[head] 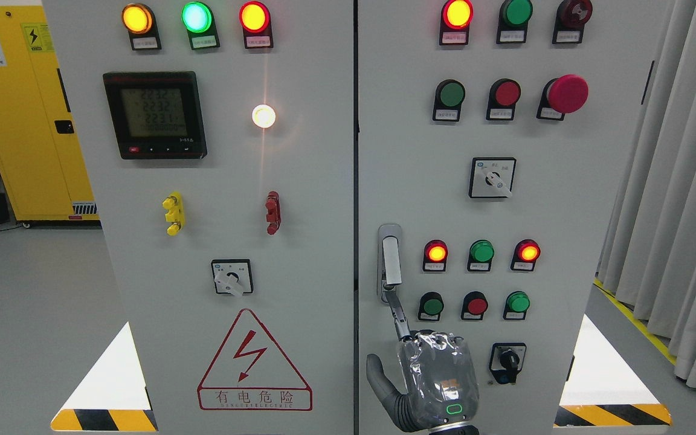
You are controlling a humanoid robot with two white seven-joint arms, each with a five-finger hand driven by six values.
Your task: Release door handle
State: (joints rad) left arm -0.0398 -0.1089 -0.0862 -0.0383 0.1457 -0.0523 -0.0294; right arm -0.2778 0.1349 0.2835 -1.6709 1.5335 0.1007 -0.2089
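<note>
The silver door handle (391,261) stands upright in its housing at the left edge of the right cabinet door (565,229). My right hand (429,377) comes up from the bottom edge just below it, its back toward the camera under a clear plastic cover. The index finger (399,314) points straight up and its tip meets the handle's lower end. The thumb (377,374) sticks out to the left. No finger wraps the handle, and the other fingers are hidden behind the hand. My left arm does not show.
Lit lamps and push buttons (481,254) sit right of the handle, and a black rotary switch (509,361) is beside my hand. The left door (227,211) carries a meter and a warning triangle. A yellow cabinet (22,109) stands at far left, curtains (680,181) at right.
</note>
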